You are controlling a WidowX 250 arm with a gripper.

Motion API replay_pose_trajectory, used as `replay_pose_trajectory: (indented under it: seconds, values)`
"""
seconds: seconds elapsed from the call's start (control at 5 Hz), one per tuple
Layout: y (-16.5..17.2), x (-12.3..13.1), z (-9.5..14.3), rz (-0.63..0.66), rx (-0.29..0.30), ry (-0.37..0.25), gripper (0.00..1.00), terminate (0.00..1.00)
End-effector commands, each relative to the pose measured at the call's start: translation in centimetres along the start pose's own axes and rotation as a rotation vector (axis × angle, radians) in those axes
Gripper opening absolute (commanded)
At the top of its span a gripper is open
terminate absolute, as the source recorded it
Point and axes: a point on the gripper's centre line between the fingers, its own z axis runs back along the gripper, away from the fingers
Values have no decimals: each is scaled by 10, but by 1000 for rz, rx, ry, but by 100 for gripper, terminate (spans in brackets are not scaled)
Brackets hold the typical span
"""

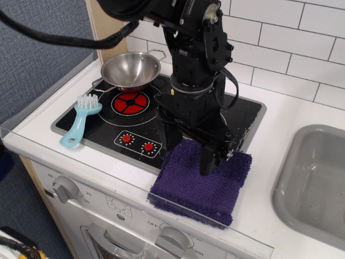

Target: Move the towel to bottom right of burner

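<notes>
A: Status on the counter (280,116)?

B: Largest first. Burner (108,127) sits left of centre, grey sink (315,181) at the right edge. The basin looks bare as far as it is in view.

A: Towel?

B: Towel (202,186), dark purple, lies flat at the near right corner of the burner. Its far part overlaps the cooktop corner; the rest is on the white counter, reaching the near edge.

A: Gripper?

B: Gripper (188,156) points straight down over the far part of the towel. Jaws are spread: one finger (207,159) lands on the cloth, the other stands at its far left edge. Nothing is pinched between them.

A: Anything else?

B: Steel pan (131,69) sits on the far left ring with nothing visible inside. Blue brush (81,121) lies on the burner's left edge, bristles at the far end.
</notes>
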Motion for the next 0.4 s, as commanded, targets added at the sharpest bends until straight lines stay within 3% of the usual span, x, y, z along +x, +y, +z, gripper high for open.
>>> replay_pose_trajectory:
  seconds: [0.0,0.2]
  values:
    - [5,-3,11,6,7,-41,100,0]
    - [5,-3,11,6,7,-41,100,100]
